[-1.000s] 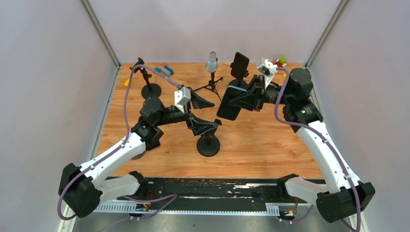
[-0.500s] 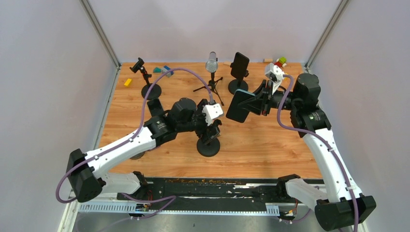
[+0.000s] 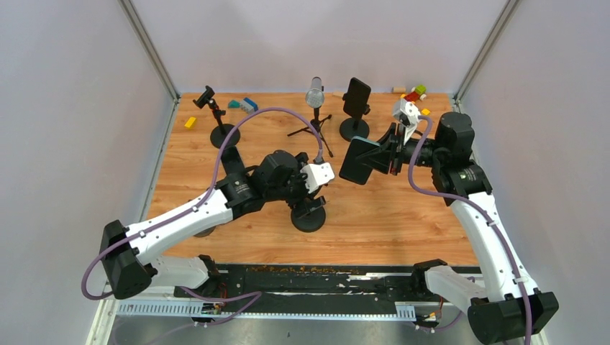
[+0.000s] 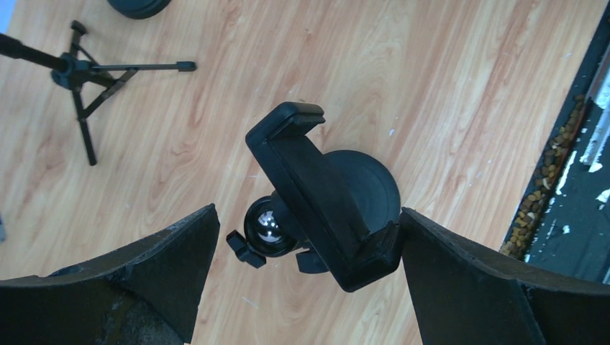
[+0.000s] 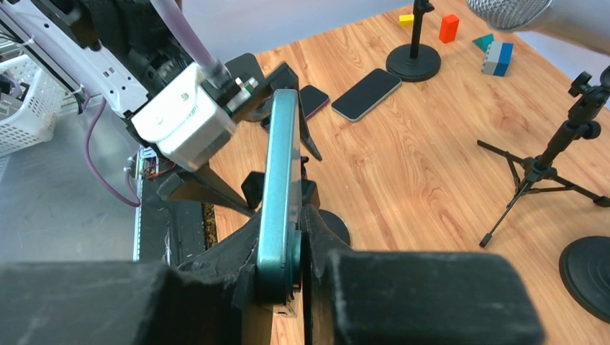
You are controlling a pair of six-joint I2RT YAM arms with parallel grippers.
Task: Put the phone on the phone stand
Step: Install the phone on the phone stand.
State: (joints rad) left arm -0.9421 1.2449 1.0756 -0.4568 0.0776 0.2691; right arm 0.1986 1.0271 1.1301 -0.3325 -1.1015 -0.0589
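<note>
My right gripper [image 3: 381,155] is shut on the phone [image 3: 359,161], a dark one with a teal rim, and holds it in the air right of the table's middle. In the right wrist view the phone [image 5: 279,172] stands edge-on between the jaws of that gripper [image 5: 301,241]. The black phone stand [image 3: 309,215], with a round base, ball joint and tilted empty cradle [image 4: 316,190], stands near the table's middle. My left gripper [image 3: 311,198] hangs over it, open, and in the left wrist view this gripper [image 4: 308,219] has a finger either side of the cradle.
At the back stand a second stand holding a phone [image 3: 357,97], a microphone on a tripod [image 3: 315,95] and an empty stand [image 3: 214,109]. Toy blocks [image 3: 244,104] lie back left and others [image 3: 416,92] back right. Two phones [image 5: 365,93] lie flat under the left arm.
My left arm swung right and came down over the phone stand, gripper open. My right gripper drew the phone slightly right and turned it more edge-on.
</note>
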